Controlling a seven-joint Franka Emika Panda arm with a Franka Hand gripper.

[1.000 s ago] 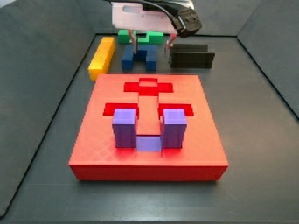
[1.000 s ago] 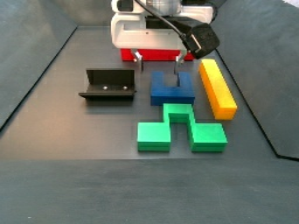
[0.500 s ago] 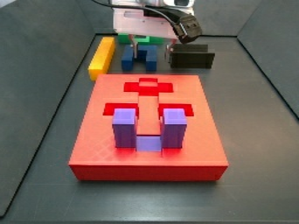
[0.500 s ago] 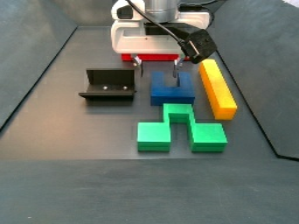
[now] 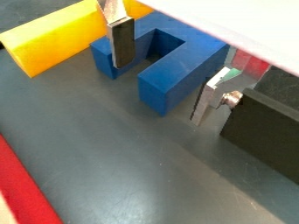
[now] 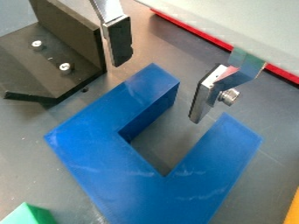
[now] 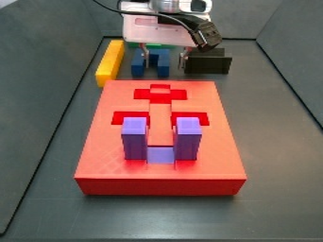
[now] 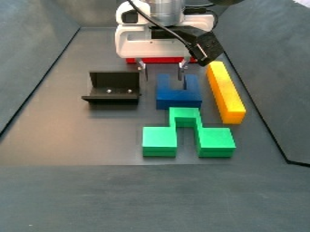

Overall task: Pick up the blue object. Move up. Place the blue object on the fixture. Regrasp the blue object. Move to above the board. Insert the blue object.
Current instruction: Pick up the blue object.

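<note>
Large flat red rectangular board (image 7: 159, 132) lying on the dark surface (image 7: 271, 189) with a lighter purple U-shaped block (image 7: 158, 137) seated in its slots, well apart from the long yellow bar (image 8: 224, 89) and the green stepped block (image 8: 184, 132). Dark blue U-shaped plastic block (image 6: 152, 149) resting on the surface between yellow bar and small black bracket-like fixture (image 8: 111, 89), just beside the green block. Tool (image 6: 170, 66) released, hovering directly over the blue block, fingers (image 6: 218, 91) spread wide and gripping nothing.
</note>
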